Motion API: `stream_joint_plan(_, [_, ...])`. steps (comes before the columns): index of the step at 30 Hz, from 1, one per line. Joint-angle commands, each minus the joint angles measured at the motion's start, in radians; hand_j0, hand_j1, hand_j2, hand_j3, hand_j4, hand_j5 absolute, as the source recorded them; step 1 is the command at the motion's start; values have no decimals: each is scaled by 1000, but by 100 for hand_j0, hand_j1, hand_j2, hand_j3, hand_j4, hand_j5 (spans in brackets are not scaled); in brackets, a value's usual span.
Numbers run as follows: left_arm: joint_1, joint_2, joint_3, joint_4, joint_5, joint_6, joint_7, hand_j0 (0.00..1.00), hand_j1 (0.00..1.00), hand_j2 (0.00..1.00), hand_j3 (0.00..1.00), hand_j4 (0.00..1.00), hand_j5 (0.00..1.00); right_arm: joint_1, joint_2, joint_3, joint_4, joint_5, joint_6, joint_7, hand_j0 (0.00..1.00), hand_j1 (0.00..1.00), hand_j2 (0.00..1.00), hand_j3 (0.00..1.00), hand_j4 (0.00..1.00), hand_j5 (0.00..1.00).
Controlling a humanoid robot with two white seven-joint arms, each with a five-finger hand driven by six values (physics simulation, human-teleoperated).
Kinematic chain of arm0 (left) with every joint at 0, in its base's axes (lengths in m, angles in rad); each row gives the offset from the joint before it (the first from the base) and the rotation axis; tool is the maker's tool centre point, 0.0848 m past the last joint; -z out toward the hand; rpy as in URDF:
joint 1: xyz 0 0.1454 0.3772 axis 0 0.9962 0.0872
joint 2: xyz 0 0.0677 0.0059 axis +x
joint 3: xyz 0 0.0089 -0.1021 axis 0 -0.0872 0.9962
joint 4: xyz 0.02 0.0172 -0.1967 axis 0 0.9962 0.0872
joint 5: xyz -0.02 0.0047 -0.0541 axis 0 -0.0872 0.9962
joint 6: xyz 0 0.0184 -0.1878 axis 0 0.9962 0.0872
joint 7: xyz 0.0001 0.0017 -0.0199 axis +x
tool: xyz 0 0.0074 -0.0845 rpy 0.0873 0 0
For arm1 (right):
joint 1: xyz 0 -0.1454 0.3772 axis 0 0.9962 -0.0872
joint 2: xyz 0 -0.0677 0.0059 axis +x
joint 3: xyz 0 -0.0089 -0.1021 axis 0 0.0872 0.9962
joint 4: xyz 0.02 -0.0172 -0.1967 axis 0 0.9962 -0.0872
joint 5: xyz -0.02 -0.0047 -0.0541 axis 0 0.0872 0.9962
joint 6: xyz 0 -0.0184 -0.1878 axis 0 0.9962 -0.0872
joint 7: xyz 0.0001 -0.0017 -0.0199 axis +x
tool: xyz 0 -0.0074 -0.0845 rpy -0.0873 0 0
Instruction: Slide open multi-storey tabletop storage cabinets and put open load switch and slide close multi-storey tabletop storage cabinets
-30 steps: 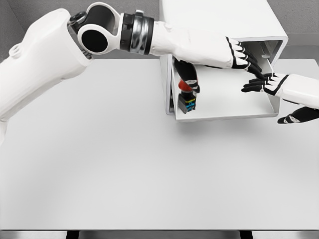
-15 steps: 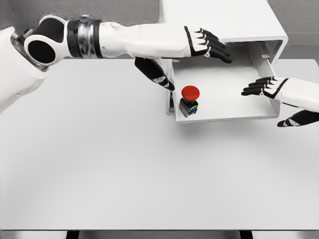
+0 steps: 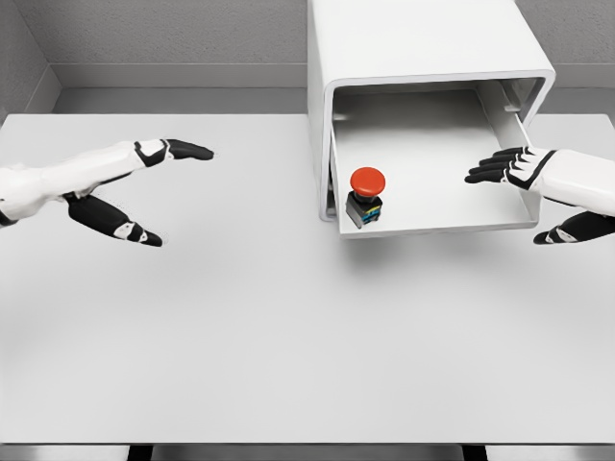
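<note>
Load switch (image 3: 365, 195) is seen upright in the pulled-out drawer (image 3: 437, 223) of the cabinet (image 3: 423, 43); left hand (image 3: 120, 187) spread, empty; right hand (image 3: 538, 187) unclenched at drawer's right wall

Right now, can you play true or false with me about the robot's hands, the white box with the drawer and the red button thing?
1. The load switch with the red round button stands inside the pulled-out white drawer. True.
2. The left hand is holding the switch. False: it hangs open above the bare white table, far left of the drawer, holding nothing.
3. The drawer of the white tabletop cabinet is slid shut. False: it is slid out, so you can see inside.
4. The right hand is at the drawer's right side with fingers spread. True.
5. The switch sits in the drawer's right corner. False: it is near the front left corner.
</note>
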Motion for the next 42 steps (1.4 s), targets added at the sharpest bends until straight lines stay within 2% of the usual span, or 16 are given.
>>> stream_joint_plan(1, [2, 12, 72, 62, 10, 4, -2, 100, 100, 100, 100, 100, 100, 0, -2, -1, 0, -7, 1, -1, 100, 100, 100, 100, 100, 100])
stream_joint_plan(6, [0, 8, 62, 77, 10, 4, -4, 100, 100, 100, 100, 100, 100, 0, 7, 8, -8, -7, 1, -4, 100, 100, 100, 100, 100, 100])
stream_joint_plan(11, [3, -30, 43, 82, -1, 4, -4, 100, 100, 100, 100, 100, 100, 12, 36, 14, -14, -7, 1, -29, 100, 100, 100, 100, 100, 100])
stream_joint_plan(14, [5, -44, 39, 86, -1, 4, -4, 100, 100, 100, 100, 100, 100, 11, 81, 15, -14, -8, 1, -29, 100, 100, 100, 100, 100, 100])
stream_joint_plan(19, [6, -79, -40, 123, -1, 4, -4, 100, 100, 100, 100, 100, 100, 6, 116, 12, -9, -10, 1, -19, 100, 100, 100, 100, 100, 100])
stream_joint_plan(23, [29, -76, -38, 138, -2, 4, -4, 100, 100, 100, 100, 100, 100, 3, 148, 8, 2, -10, 1, 22, 100, 100, 100, 100, 100, 100])
stream_joint_plan(27, [61, -68, -26, 148, -4, 4, -4, 100, 100, 100, 100, 100, 100, -6, 148, -6, 9, -11, 1, 28, 100, 100, 100, 100, 100, 100])
stream_joint_plan(30, [63, -68, -26, 152, -4, 4, -4, 100, 100, 100, 100, 100, 100, -6, 159, -14, 31, -10, 1, 30, 100, 100, 100, 100, 100, 100])
stream_joint_plan(32, [64, -68, -29, 157, -4, 4, -4, 100, 100, 100, 100, 100, 100, -11, 189, -14, 61, -7, 1, 31, 100, 100, 100, 100, 100, 100])
stream_joint_plan(33, [64, -71, -29, 160, -4, 4, -4, 100, 100, 100, 100, 100, 100, -11, 197, -18, 63, -11, 1, 63, 100, 100, 100, 100, 100, 100])
stream_joint_plan(40, [64, -70, -29, 164, -4, 4, -4, 100, 100, 100, 100, 100, 100, -26, 202, -29, 83, -14, 1, 69, 100, 100, 100, 100, 100, 100])
stream_joint_plan(42, [64, -70, -29, 164, -4, 4, -4, 100, 100, 100, 100, 100, 100, -44, 248, -27, 109, -16, 1, 69, 100, 100, 100, 100, 100, 100])
